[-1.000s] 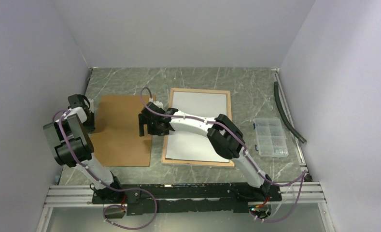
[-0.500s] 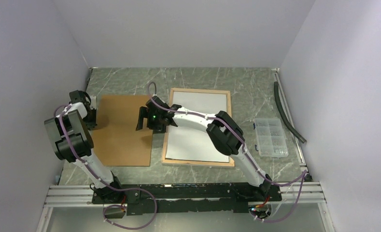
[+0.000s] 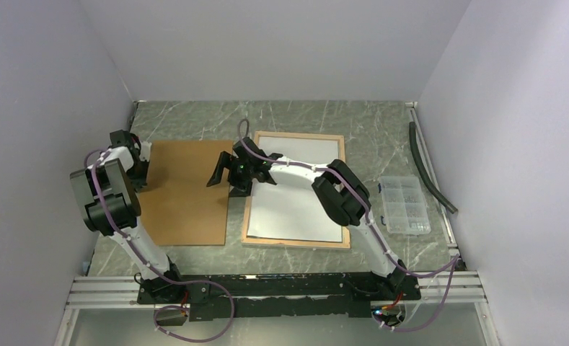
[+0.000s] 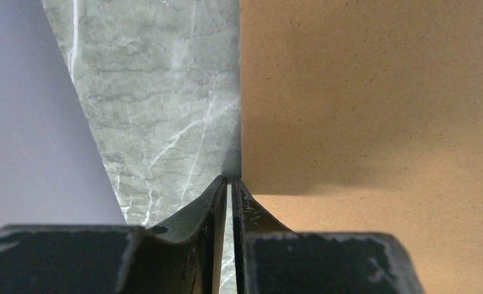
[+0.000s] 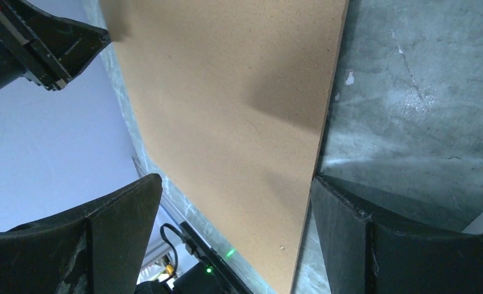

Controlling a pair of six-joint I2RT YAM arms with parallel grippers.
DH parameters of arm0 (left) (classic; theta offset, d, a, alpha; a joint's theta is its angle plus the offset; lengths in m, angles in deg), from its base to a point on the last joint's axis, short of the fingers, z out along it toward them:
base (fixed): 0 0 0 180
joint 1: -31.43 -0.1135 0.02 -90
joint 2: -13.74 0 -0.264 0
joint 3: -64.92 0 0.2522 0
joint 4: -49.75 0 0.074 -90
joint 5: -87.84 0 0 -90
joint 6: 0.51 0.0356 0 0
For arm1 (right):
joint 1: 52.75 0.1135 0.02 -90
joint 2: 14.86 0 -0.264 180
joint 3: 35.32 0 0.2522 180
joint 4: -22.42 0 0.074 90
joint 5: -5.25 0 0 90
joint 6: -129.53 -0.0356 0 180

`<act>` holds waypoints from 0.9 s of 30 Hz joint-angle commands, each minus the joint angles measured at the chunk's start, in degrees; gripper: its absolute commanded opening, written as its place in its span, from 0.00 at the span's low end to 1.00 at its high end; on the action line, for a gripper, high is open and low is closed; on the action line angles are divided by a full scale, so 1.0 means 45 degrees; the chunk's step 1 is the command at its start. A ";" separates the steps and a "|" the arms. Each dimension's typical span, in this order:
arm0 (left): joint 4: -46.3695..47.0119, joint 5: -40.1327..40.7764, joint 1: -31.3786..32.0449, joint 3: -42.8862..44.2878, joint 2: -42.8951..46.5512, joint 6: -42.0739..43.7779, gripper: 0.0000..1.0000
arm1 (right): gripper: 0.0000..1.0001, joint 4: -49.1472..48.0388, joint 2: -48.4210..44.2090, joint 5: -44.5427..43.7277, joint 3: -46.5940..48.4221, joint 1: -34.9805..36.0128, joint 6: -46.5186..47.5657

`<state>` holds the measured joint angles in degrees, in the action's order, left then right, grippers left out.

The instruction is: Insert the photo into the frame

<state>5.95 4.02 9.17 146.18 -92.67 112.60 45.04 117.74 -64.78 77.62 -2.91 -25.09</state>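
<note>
On the marble table [image 3: 368, 119], the frame [image 3: 296, 135] lies where it lay a second ago, right of centre with its pale wooden back upward. The brown backing board [image 3: 184, 202], just beside the frame's left rail, has shifted slightly away from the bases. The arms have moved too. The right gripper [image 5: 235, 180] has drifted away from the bases along the board's right edge. It hangs above that edge with its jaws spread wide, holding nothing. The left gripper [image 4: 229, 184] has slid toward the far end of the board's left edge and drawn its fingers in until only a slit remains between them. Judging from this, the arms are setting up to handle the board, and loading the frame has not yet begun.

The photo does not show as a print in any view. A white panel [image 3: 296, 187] fills the frame's opening. It may be the photo's back or some other sheet, and the overhead view does not settle which. Whether the left fingertips have caught the board's edge or merely rest against it is also unclear.
</note>
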 commanded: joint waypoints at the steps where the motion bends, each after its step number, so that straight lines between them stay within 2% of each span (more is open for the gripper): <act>1: -0.1599 -0.2889 0.0932 -0.0490 -0.0879 -0.0289 0.15 | 0.94 -0.3816 -0.1730 0.1115 0.0271 0.0349 -0.0925; 11: -0.1829 -0.2901 0.1967 -0.0434 -0.0866 -0.0111 0.13 | 0.91 -0.5463 -0.3732 0.0828 -0.2294 0.0163 -0.1763; 27: -0.2615 -0.2984 0.5130 -0.0010 -0.0706 -0.0770 0.11 | 0.86 -0.7460 -0.7176 0.0096 -0.7989 -0.1453 -0.2786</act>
<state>2.89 6.60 25.80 147.19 -93.39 114.09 19.82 89.82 -63.58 46.13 -9.03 -35.62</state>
